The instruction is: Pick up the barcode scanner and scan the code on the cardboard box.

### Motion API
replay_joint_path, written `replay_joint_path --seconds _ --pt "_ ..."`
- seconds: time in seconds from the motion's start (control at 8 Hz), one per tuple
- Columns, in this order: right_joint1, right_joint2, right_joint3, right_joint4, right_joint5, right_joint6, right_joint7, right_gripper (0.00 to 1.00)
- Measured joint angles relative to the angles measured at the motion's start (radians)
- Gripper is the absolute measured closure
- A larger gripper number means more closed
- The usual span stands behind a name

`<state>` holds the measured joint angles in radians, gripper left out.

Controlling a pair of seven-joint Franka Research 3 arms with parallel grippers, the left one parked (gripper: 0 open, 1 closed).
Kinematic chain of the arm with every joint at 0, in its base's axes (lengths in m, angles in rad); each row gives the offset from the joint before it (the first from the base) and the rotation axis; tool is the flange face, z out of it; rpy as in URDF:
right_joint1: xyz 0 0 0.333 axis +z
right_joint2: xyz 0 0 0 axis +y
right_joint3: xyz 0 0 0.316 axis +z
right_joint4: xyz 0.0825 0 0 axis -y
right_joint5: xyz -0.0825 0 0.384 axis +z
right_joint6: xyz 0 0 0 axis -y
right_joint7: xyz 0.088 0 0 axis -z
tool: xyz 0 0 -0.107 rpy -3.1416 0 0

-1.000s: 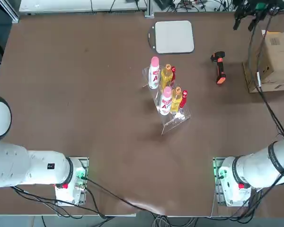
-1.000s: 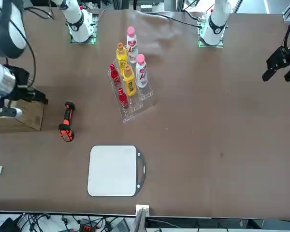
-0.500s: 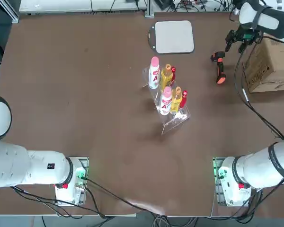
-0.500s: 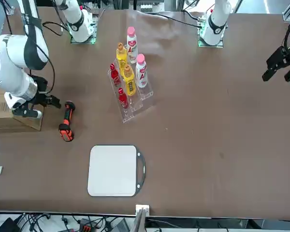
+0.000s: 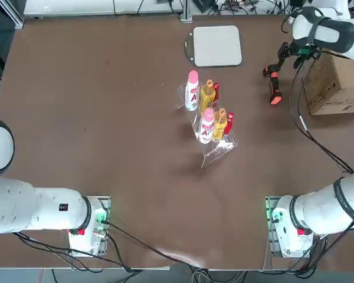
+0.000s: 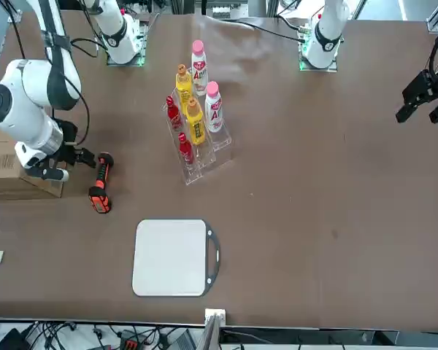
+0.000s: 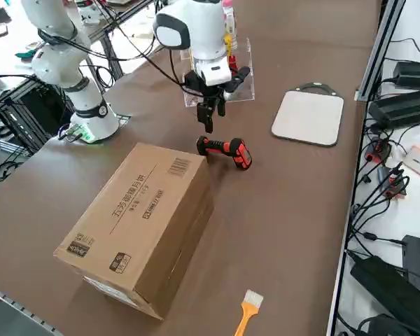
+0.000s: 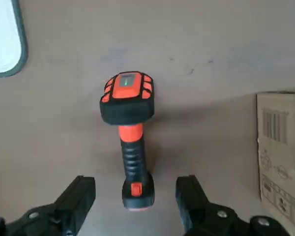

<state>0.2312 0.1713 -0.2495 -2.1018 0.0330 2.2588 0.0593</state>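
Right wrist view: showed the barcode scanner [image 8: 129, 132] from above, its head with a small green light turned away from the camera and the orange-tipped handle end lying between the two fingers [image 8: 81, 196]; a barcode label on the cardboard box [image 8: 280, 152] showed at the edge, which no other view gave so plainly
Right side view: showed the printed top of the cardboard box [image 7: 143, 217] and a small orange-handled brush [image 7: 246, 311] on the table near its closer end
Top view: showed the barcode scanner [image 5: 274, 84] lying flat on the table, between the bottle rack [image 5: 209, 118] and the cardboard box [image 5: 336, 82], apart from both
Right gripper: the right gripper [image 7: 211, 115] pointed down, hanging well above the scanner's handle [image 7: 213, 147], its fingers spread wide and grasping nothing
Arm pose: the white right arm was stretched far over the table, its wrist bent down beside the box; in the front view the right gripper [image 6: 66, 164] sat just beside the scanner [image 6: 100, 182], partly in front of the box [image 6: 14, 179]
Surroundings: a flat grey pad [image 5: 216, 45] lay beyond the scanner toward the table's far edge; the clear rack held pink-capped, yellow and red bottles, well apart from the gripper
In the way: the arm's wrist covered part of the box in the top view; nothing lay between the fingers and the scanner
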Motion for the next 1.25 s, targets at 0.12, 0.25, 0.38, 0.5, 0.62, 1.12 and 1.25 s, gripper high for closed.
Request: replay_joint_path --seconds 0.12,0.25,0.38,0.5,0.62,1.12,1.25 --pt "0.001 0.022 0.000 0.000 0.000 0.024 0.000 0.00" --pt "0.003 0.036 0.000 0.002 0.000 0.037 -0.002 0.00" --pt "0.006 0.043 0.001 0.007 0.000 0.040 -0.002 0.00" --pt "0.008 0.043 0.001 0.011 0.000 0.042 -0.009 0.00" --pt "0.008 0.043 0.001 0.016 0.002 0.052 -0.021 0.00" --pt "0.014 0.068 0.010 0.017 0.003 0.217 -0.032 0.00" --pt "0.019 0.080 0.011 0.017 0.003 0.237 -0.032 0.00"
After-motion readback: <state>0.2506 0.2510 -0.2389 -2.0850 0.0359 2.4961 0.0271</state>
